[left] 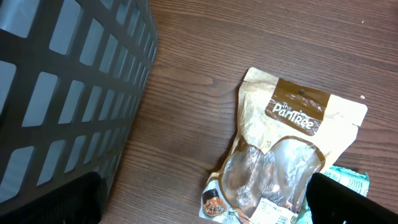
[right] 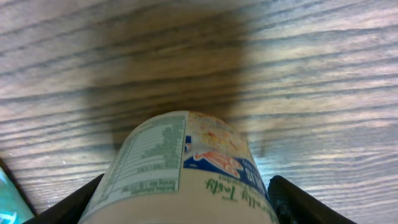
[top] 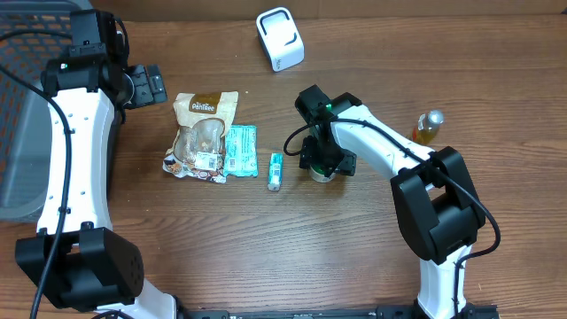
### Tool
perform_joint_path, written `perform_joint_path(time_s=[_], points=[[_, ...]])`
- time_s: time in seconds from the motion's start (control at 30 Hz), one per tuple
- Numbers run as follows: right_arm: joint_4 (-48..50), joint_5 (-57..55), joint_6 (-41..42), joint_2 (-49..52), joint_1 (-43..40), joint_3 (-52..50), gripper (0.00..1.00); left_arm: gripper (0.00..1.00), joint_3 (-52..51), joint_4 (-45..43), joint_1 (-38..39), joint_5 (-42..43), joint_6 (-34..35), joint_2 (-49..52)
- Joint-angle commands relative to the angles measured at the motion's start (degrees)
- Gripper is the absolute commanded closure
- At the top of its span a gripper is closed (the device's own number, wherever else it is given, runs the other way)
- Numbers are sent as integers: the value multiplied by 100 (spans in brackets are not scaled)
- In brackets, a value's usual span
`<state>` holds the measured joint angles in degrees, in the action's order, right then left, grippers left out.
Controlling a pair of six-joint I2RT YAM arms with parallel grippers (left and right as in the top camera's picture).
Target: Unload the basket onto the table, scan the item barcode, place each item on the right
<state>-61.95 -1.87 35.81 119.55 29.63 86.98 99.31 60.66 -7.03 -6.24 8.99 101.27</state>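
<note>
A printed paper cup [right: 180, 171] stands on the wooden table, with a nutrition label and blue artwork on its side. My right gripper [top: 322, 163] is down over the cup [top: 321, 171]; its two black fingers [right: 298, 202] are beside the cup's left and right sides, not yet gripping it. The white barcode scanner [top: 280, 38] stands at the back of the table. My left gripper [top: 149, 85] hovers open at the back left, just left of a tan snack bag [left: 283, 155], holding nothing.
A teal packet [top: 239, 149] and a small tube [top: 275, 171] lie between the snack bag [top: 203, 135] and the cup. An amber bottle [top: 428, 127] stands at the right. A dark mesh basket [left: 62, 87] borders the table's left side.
</note>
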Motion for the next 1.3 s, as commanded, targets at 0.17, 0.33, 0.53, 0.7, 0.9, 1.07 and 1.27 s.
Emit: perform_joint_path(time_s=[0.17,0.33,0.53,0.7,0.9,1.07,1.27], points=[[-166,-81,-35,4,-13,321,25,0,87,-2,-46,-76,-22,-11],[-162,-83,-33,4,-13,321,25,1,87,-2,-46,-76,-22,-11],[-168,-81,-33,4,-13,321,41,0,87,-2,-46,-76,-22,-11],[-278,74,-33,4,-35,402,52,1,87,-2,-46,-76,-22,-11],[-975,883,-33,4,-304,977,57,0,87,-2,-46,-76,-22,-11],[-1692,2028,-404,4,-654,1329,63,0,87,-2,-46,-76,-22,-11],[-2374,3154,-525,4,-835,1333,63,0,87,-2,-46,-76,-22,-11]])
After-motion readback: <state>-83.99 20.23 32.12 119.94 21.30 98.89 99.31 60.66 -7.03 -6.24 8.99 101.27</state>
